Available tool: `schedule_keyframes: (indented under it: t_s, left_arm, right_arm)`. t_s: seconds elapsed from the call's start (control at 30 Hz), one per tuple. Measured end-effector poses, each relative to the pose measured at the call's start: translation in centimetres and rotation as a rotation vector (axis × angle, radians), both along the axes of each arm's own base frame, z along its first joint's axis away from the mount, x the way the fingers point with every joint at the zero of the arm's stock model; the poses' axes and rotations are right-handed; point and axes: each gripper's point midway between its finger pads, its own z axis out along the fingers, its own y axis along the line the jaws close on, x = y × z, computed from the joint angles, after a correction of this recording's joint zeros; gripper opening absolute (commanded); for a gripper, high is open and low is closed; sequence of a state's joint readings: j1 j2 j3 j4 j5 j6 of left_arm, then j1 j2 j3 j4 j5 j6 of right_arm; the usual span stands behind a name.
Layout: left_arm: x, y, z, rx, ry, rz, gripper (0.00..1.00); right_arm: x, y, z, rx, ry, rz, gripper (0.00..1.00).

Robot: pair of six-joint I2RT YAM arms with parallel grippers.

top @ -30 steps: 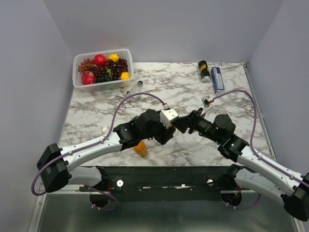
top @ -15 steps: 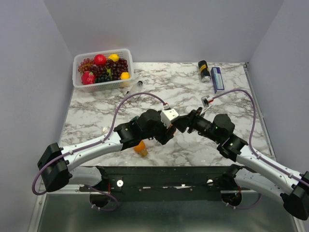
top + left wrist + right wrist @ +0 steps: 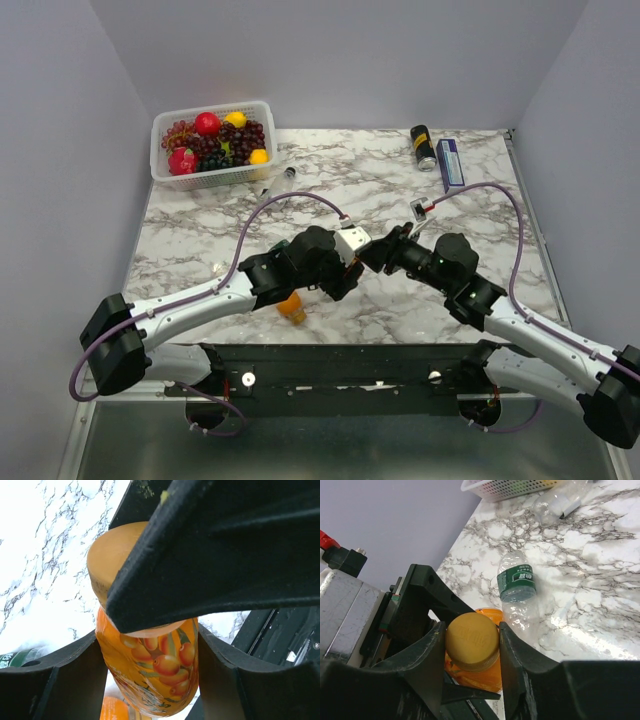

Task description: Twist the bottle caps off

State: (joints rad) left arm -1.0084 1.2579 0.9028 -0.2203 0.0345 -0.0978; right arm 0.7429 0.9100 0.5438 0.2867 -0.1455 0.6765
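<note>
An orange juice bottle with a fruit label sits between the pads of my left gripper, which is shut on its body. Its orange cap is clamped between both fingers of my right gripper. In the top view the two grippers meet over the near middle of the table, left gripper and right gripper, and they hide the held bottle. A clear bottle with a green label lies on the marble just beyond. A second orange juice bottle lies under my left arm.
A white basket of fruit stands at the back left, with another clear bottle lying beside it. A black can and a blue box lie at the back right. The table's dark front rail runs below the arms.
My right gripper's jaws have closed in onto the orange cap, and the right arm has edged slightly left. The left arm holds its place.
</note>
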Motion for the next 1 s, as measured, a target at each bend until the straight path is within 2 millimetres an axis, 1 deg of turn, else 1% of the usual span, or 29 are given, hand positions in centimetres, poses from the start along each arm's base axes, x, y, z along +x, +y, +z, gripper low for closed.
schedule_keyframes:
  t_s: [0.07,0.23,0.43,0.5,0.53,0.6,0.8,0.9,1.0]
  left_arm:
    - [0.0,0.1,-0.1,0.004,0.003,0.000,0.43]
    - [-0.3,0.0,-0.1,-0.006,0.019,-0.026,0.43]
    - [-1.6,-0.4,0.9,-0.072,0.074,-0.142,0.43]
    - [-2.7,-0.7,1.8,-0.124,0.118,-0.226,0.43]
    - [-2.7,-0.6,2.0,-0.138,0.122,-0.236,0.43]
    - [-3.7,-0.9,2.7,-0.182,0.157,-0.309,0.43]
    - [-7.7,-1.2,4.4,-0.274,0.255,-0.541,0.43]
    - [-9.2,-1.1,4.9,-0.302,0.286,-0.622,0.43]
    - [-10.0,-1.0,5.3,-0.318,0.305,-0.665,0.43]
  right_arm:
    - [0.1,0.0,-0.2,-0.013,-0.008,0.000,0.32]
    - [0.0,0.0,-0.2,-0.037,-0.043,0.018,0.27]
    - [-1.2,0.1,0.9,-0.043,-0.124,0.107,0.20]
    - [-1.7,0.0,1.5,-0.030,-0.156,0.143,0.19]
    - [-2.0,-0.1,1.9,-0.023,-0.178,0.163,0.19]
    - [-2.6,-0.3,2.4,-0.006,-0.222,0.205,0.19]
    - [-6.5,-0.4,3.9,0.042,-0.362,0.390,0.19]
    - [-7.9,-0.4,4.3,0.053,-0.414,0.460,0.19]
    - [-8.6,-0.4,4.6,0.060,-0.446,0.502,0.20]
